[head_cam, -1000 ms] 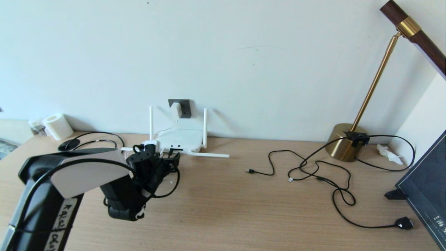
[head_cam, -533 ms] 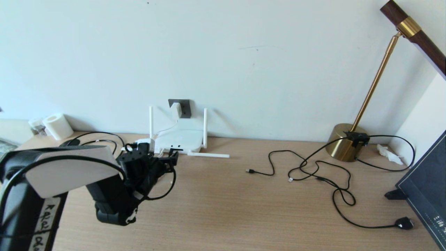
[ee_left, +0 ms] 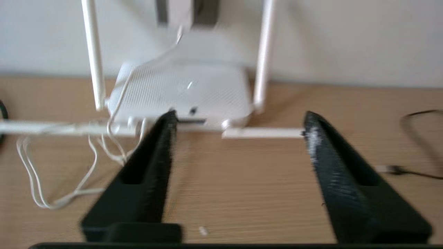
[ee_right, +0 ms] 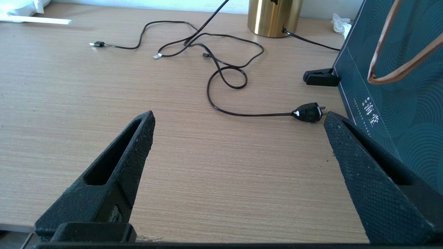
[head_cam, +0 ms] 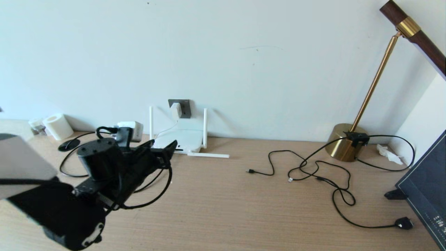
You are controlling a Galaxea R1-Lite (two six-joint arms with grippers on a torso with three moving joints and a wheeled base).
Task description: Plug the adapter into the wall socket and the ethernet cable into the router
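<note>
The white adapter point(head_cam: 176, 110) sits in the dark grey wall socket point(head_cam: 184, 108), and its thin white cord point(ee_left: 114, 114) hangs down to the router point(head_cam: 181, 138). The router lies flat against the wall with two antennas up and two lying out flat, one to each side. My left gripper point(head_cam: 163, 152) is open and empty just in front of the router's front edge point(ee_left: 193, 121). A thick black ethernet cable point(head_cam: 64, 166) loops on the desk left of that arm; its plug end is hidden. My right gripper point(ee_right: 238, 116) is open over bare desk.
Thin black USB cables point(head_cam: 306, 167) sprawl at centre right, ending in a black plug point(head_cam: 404, 223). A brass lamp base point(head_cam: 345, 141) stands by the wall. A dark blue bag point(head_cam: 425, 184) stands at the right edge, and a white roll point(head_cam: 57, 125) at the far left.
My left arm has risen, and the wrist has turned. The gripper tips stay near the router's front. The black cable loop at left now shows more fully.
</note>
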